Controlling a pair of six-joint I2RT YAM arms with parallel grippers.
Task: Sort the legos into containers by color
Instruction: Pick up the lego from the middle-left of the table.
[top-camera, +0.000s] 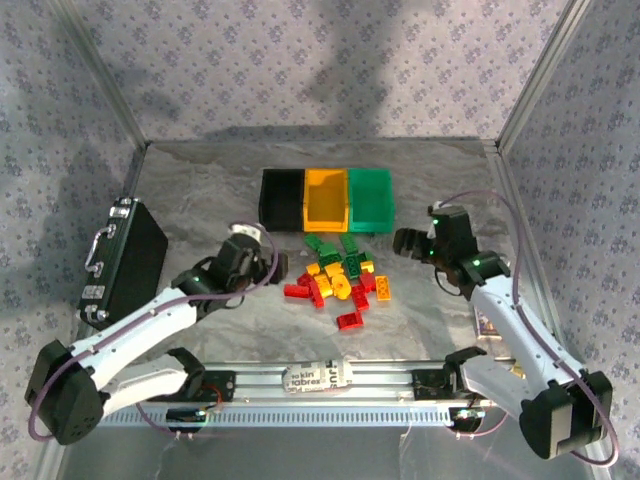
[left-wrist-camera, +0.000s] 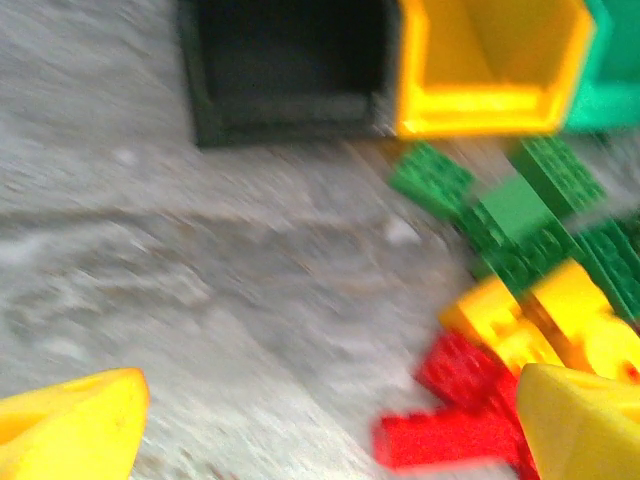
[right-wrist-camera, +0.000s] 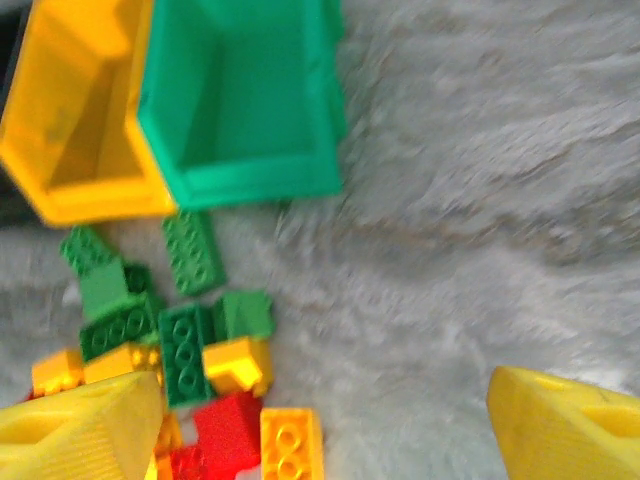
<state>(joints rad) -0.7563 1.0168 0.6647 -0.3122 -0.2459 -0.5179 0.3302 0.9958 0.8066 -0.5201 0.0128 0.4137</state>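
The legos (top-camera: 338, 275) lie in a loose pile of red, yellow and green bricks in front of the containers. Black (top-camera: 282, 198), orange (top-camera: 326, 198) and green (top-camera: 371, 195) bins stand joined in a row at the back. My left gripper (top-camera: 263, 265) hovers open just left of the pile; in its wrist view red bricks (left-wrist-camera: 470, 410) lie beside its right fingertip (left-wrist-camera: 585, 425). My right gripper (top-camera: 408, 243) is open on the pile's right side. In the right wrist view a yellow brick (right-wrist-camera: 291, 445) and a red one (right-wrist-camera: 230, 425) lie low between its fingertips (right-wrist-camera: 80, 430), untouched.
A large black case (top-camera: 125, 260) with a metal handle stands at the left wall. A small printed card (top-camera: 490, 325) lies by the right arm. A metal rail (top-camera: 320, 380) runs along the near edge. Bare grey tabletop (left-wrist-camera: 200, 280) stretches left of the pile.
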